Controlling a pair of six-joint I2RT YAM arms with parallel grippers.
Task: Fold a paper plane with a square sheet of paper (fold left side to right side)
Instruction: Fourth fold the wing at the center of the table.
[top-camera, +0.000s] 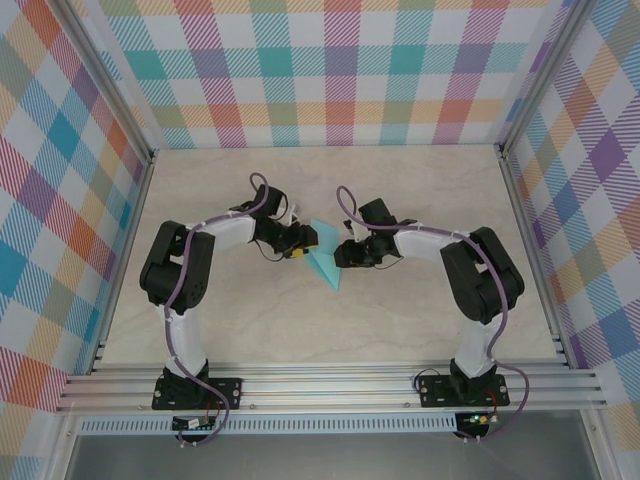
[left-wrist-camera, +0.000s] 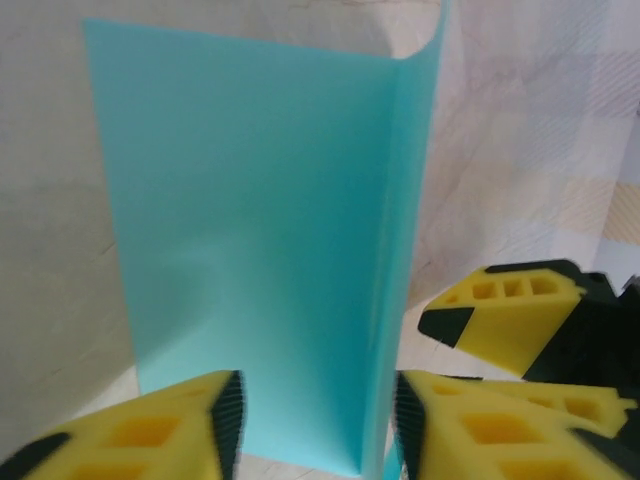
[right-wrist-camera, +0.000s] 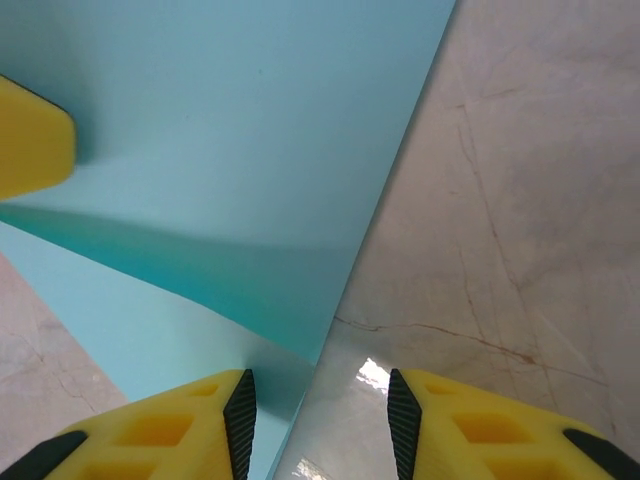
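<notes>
We see arms reach in from near edge and meet at table (top-camera: 420, 200) centre. Left claw (left-wrist-camera: 318, 425): jaws parted, straddling lower edge of paper (top-camera: 325, 268), no pinch. Right claw (right-wrist-camera: 315, 420): jaws parted too, paper's edge running between them, bare table in gap. From above we place left claw at paper's 10 o'clock, right claw at its 3 o'clock. Paper creased, one panel raised. Checked walls (top-camera: 340, 70) beyond, 12 o'clock.
</notes>
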